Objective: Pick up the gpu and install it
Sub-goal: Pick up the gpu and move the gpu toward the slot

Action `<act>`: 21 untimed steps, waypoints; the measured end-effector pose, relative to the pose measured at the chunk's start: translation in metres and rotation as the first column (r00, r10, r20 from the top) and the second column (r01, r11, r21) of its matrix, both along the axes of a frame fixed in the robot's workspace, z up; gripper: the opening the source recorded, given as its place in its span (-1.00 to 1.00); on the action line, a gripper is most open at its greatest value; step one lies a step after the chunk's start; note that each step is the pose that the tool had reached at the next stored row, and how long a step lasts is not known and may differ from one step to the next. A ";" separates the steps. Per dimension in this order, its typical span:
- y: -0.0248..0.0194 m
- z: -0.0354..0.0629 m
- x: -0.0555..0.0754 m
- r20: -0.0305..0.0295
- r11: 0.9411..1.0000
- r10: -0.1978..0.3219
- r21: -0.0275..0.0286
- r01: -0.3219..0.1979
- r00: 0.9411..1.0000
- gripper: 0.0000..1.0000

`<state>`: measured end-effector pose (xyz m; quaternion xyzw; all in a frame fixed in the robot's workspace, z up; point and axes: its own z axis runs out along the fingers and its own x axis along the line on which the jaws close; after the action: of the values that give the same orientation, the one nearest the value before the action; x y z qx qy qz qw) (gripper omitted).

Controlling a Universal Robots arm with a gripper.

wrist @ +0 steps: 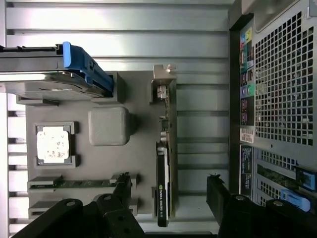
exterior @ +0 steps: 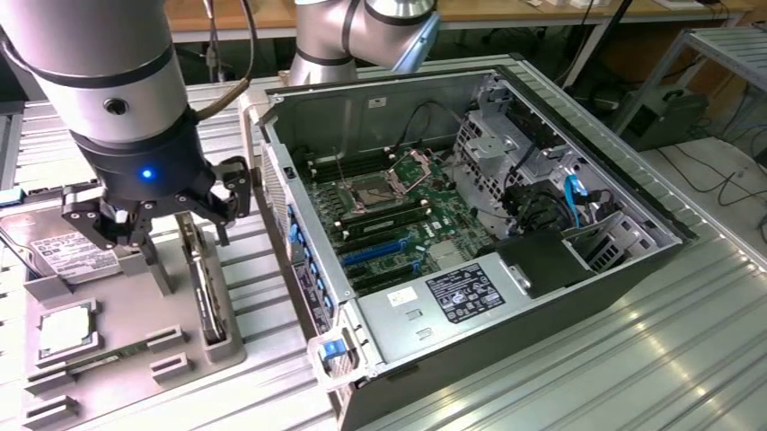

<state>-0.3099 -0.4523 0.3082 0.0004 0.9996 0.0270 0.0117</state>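
The gpu stood on its edge in a slot of the grey tray, on the exterior view's left of the open computer case. In that view the gripper hung just above the card, jaws spread wide and holding nothing.

In the wrist view the gpu ran between the two fingers, neither touching it, with its silver bracket at the far end. I judged that a good grasp needed the jaws square to the card's flat faces and centred on it, descending straight so no finger caught the tray or the fan. The hard drive and the chip sat nearby on the tray.

The table was ribbed metal. A desk and cables lay beyond.
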 end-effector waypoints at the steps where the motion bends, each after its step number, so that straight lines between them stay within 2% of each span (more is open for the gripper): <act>1: 0.0000 -0.0016 0.000 0.000 1.000 0.000 0.000 0.000 1.000 0.45; 11: 0.0000 -0.0202 0.000 0.000 1.000 0.000 0.000 0.000 1.000 0.45; 12: 0.0009 -0.0218 0.000 0.000 1.000 0.000 0.000 0.000 1.000 0.45; 16: 0.0095 -0.0291 0.000 0.000 1.000 0.000 0.000 0.000 1.000 0.45; 21: 0.0092 -0.0388 0.000 0.000 1.000 0.000 0.000 0.000 1.000 0.45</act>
<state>-0.3098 -0.4431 0.2693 0.0004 0.9996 0.0270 0.0116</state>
